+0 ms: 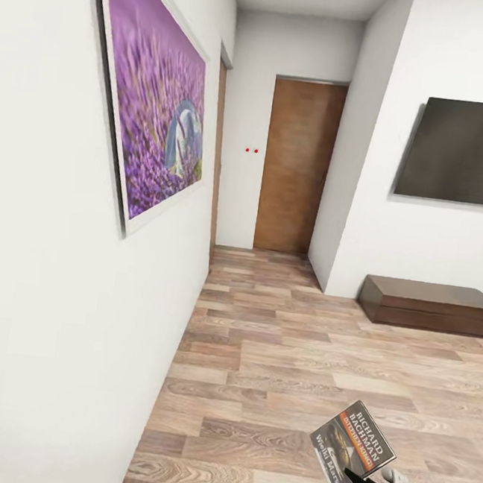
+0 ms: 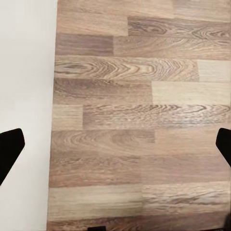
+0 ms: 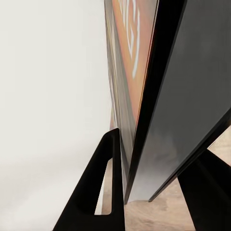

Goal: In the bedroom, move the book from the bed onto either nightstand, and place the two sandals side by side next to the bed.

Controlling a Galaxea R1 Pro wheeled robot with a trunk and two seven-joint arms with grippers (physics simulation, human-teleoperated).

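Observation:
My right gripper [image 1: 350,475] is shut on the book [image 1: 352,445], a thin paperback with a dark cover, an orange band and white "Richard Bachman" lettering. It hangs tilted above the plank floor at the lower right of the head view. In the right wrist view the book [image 3: 144,96] stands edge-on, pinched between the two black fingers [image 3: 108,183]. My left gripper [image 2: 115,149] is open over bare floor, with nothing between its fingertips [image 2: 9,149]. The bed, nightstand and sandals are out of view.
A white wall [image 1: 52,325] with a purple painting [image 1: 153,96] runs close along my left. A corridor leads ahead to a wooden door [image 1: 299,165]. On the right are a dark wall screen [image 1: 462,150] and a long low brown cabinet [image 1: 429,304]. Wood-plank floor [image 1: 296,353] lies between.

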